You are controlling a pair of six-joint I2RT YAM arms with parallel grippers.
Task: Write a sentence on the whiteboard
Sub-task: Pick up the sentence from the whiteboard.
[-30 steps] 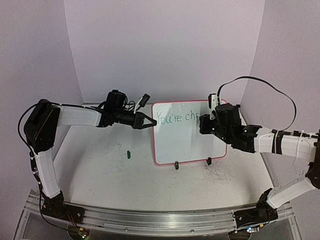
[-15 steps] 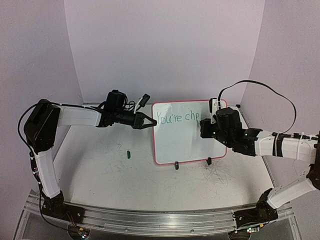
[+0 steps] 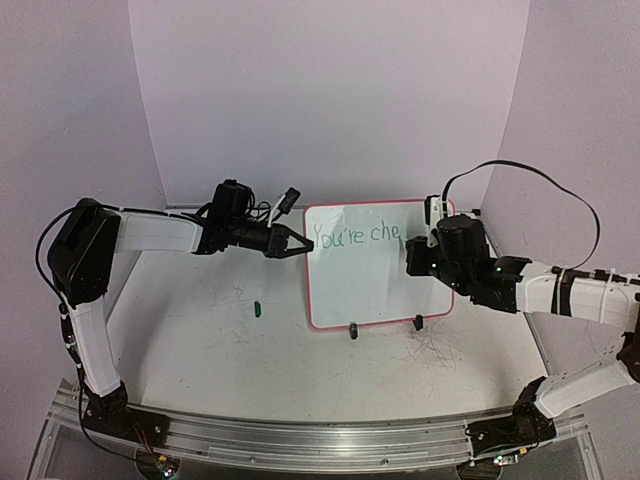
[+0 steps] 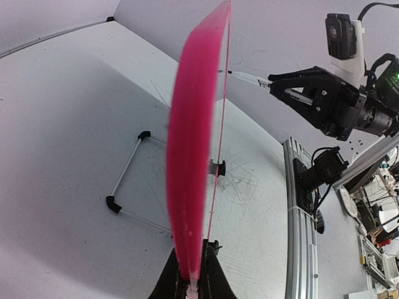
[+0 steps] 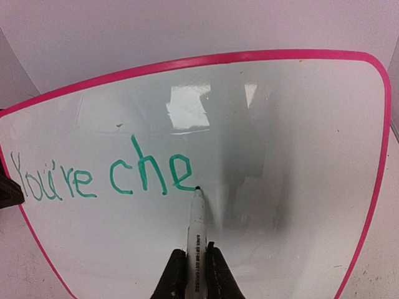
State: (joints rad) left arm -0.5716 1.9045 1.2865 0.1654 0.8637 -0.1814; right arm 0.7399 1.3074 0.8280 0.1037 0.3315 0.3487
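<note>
Pinching marker [image 5: 196, 215] in right gripper [image 5: 195, 258] | tip touches whiteboard [image 5: 293, 143] after sentence [image 5: 106, 175] "You're che" | left gripper [image 4: 190, 271] clamps whiteboard edge

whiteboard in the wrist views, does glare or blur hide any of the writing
Right wrist: a bright glare patch sits on the whiteboard above the sentence, and a dark reflection lies right of the marker; the letters are sharp. Left wrist: the board is edge-on, close and blurred, so no writing shows.

One whiteboard [image 3: 370, 285], one marker [image 5: 194, 227], two pincers (left [image 4: 190, 281], right [image 5: 192, 273]).
</note>
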